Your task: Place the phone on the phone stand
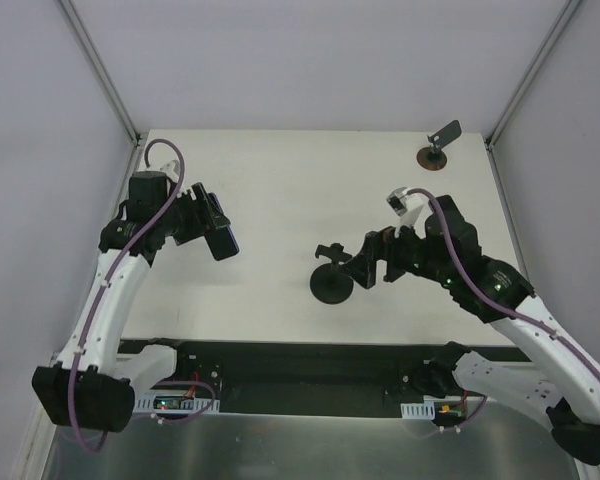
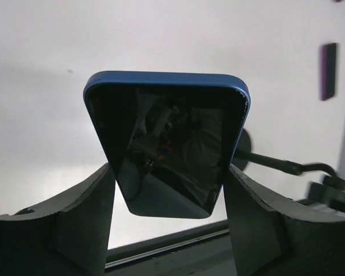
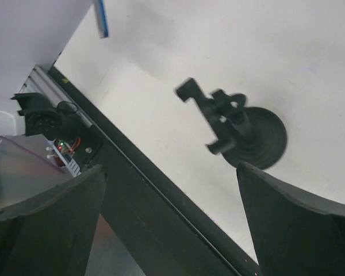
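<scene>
The phone is a black slab with a dark glossy screen and a blue edge, and it stands on end between the fingers of my left gripper. Both fingers press its sides. From above, the phone hangs over the left half of the table in the left gripper. The phone stand is all black, with a round disc base and a small clamp head, and it stands near the table's front middle. My right gripper is open just right of it. The phone stand shows beyond the right gripper.
A brown-based stand with a grey plate sits at the back right corner. A dark slab with a purplish edge shows far off in the left wrist view. The black front rail runs along the table's near edge.
</scene>
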### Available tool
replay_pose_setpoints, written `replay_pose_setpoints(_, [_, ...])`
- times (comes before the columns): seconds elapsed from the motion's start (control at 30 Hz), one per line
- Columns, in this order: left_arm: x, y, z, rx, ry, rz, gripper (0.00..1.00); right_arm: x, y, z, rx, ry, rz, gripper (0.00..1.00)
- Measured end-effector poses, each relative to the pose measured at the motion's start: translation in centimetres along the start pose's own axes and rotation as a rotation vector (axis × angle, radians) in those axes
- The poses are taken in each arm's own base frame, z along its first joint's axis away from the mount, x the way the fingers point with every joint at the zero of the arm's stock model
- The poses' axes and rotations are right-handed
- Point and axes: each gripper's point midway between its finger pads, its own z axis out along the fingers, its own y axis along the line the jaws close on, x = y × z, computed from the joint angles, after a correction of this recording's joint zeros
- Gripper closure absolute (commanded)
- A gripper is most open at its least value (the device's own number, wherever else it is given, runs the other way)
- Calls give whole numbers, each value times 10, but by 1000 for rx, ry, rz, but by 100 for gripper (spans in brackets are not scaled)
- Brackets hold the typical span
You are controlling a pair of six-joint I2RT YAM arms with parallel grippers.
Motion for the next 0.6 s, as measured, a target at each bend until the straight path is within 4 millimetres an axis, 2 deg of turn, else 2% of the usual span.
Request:
replay_pose_setpoints(0.13, [12,-58,-33,179,-59,0,100,-8,49,13,-95,-11,-100,6])
replay_pose_setpoints(0.27, [33,-95,-57,288,-61,15,100,1,86,39,-130,8,-174,11])
replay_pose_setpoints(0.43, [56,-119,-71,338,-42,12,100,10,105,70,-105,22,-209,16])
replay_pose_setpoints(0.6, [64,-125,-69,319,-40,-5,100,-2,104,92,-31,-11,-176,23])
